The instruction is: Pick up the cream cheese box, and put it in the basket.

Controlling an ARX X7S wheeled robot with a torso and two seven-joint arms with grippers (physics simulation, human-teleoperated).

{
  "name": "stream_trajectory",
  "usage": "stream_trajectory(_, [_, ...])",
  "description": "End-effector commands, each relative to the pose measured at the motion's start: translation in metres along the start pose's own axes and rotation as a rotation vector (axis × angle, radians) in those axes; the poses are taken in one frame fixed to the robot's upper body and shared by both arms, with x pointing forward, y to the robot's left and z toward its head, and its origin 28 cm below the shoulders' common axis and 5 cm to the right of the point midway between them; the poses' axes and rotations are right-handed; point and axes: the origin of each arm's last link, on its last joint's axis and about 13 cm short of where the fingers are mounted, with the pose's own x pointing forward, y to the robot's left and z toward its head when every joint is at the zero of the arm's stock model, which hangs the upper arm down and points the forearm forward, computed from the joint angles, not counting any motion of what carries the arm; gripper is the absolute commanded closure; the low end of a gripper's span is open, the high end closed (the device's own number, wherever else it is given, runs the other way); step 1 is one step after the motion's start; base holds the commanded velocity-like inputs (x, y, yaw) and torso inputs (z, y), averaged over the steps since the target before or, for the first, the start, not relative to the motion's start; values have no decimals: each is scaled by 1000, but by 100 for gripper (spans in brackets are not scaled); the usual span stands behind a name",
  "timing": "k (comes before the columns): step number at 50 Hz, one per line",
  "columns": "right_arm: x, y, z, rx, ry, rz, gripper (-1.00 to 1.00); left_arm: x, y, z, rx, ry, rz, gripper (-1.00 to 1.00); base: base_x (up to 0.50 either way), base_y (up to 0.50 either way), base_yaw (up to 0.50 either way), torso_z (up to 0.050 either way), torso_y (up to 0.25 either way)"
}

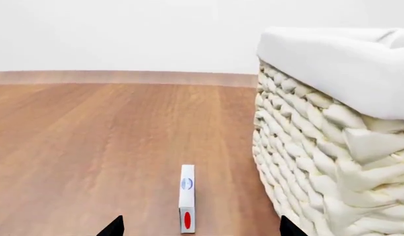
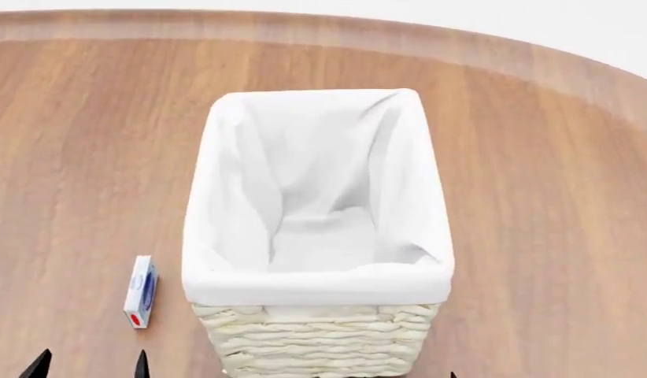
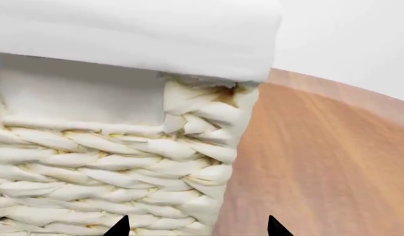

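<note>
The cream cheese box (image 2: 141, 291) stands on its thin edge on the wooden table, just left of the basket (image 2: 323, 339). It is white-grey with a blue oval logo and a red mark. In the left wrist view the box (image 1: 187, 197) lies between the two black fingertips of my left gripper (image 1: 200, 228), which is open and a little short of it. The left gripper (image 2: 88, 366) shows at the bottom of the head view. My right gripper (image 3: 197, 227) is open and empty, close to the basket's near right corner (image 3: 209, 147). The basket's white liner (image 2: 318, 189) holds nothing.
The round wooden table (image 2: 555, 157) has a raised rim along its far edge (image 2: 302, 24). The basket wall (image 1: 320, 147) stands close to the left gripper's right fingertip. A plain white wall is behind.
</note>
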Motion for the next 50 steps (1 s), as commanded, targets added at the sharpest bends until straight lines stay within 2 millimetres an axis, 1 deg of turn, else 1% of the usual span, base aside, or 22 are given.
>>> stream_trajectory(1, [0, 0, -1, -2, 2, 2, -100, 1, 0, 0, -13, -1, 1, -100, 0, 0, 0, 0, 0])
stream_trajectory(8, [0, 0, -1, -2, 1, 2, -100, 1, 0, 0, -6, -2, 0, -100, 0, 0, 0, 0, 0])
stream_trajectory(10, [0, 0, -1, -2, 1, 1, -100, 1, -1, -1, 19, -5, -1, -100, 0, 0, 0, 0, 0])
stream_trajectory(12, [0, 0, -1, -1, 1, 1, -100, 1, 0, 0, -5, 13, -4, -100, 0, 0, 0, 0, 0])
stream_trajectory(18, [1, 0, -1, -1, 1, 1, -100, 4, 1, 0, -15, 11, 5, -100, 0, 0, 0, 0, -250])
stream_trajectory(21, [1, 1, -1, -2, 1, 1, -100, 5, 0, -1, -3, -2, 30, -100, 0, 0, 0, 0, -53])
stream_trajectory(33, [3, 1, -3, -6, 11, 2, -100, 9, 3, 0, -47, 0, -38, -100, 0, 0, 0, 0, 0])
stream_trajectory(35, [4, 1, -4, -6, 15, 2, -100, 13, 4, 1, -53, -29, -26, -100, 0, 0, 0, 0, 0])
stream_trajectory(39, [4, 1, -4, -6, 18, 1, -100, 23, 6, -1, -73, -22, -39, -100, 0, 0, 0, 0, 0])
stream_trajectory(42, [4, 1, -4, -5, 18, 0, -100, 32, 5, 2, -77, -21, -39, -100, 0, 0, 0, 0, 0])
stream_trajectory(43, [4, 0, -3, -4, 14, 0, -100, 40, 5, 4, -65, -11, -30, -100, 0, 0, 0, 0, 0])
stream_trajectory(46, [2, -1, -1, 1, 11, -2, -100, 50, 6, 6, -76, 2, -15, -100, 0, 0, 0, 0, 0])
stream_trajectory(47, [3, -1, -1, 2, 8, -6, -100, 58, 8, 7, -81, 13, -13, -100, 0, 0, 0, 0, 0])
stream_trajectory(50, [3, -2, 0, 4, 8, -5, -100, 67, 8, 8, -87, 33, -17, -100, 0, 0, 0, 0, 0])
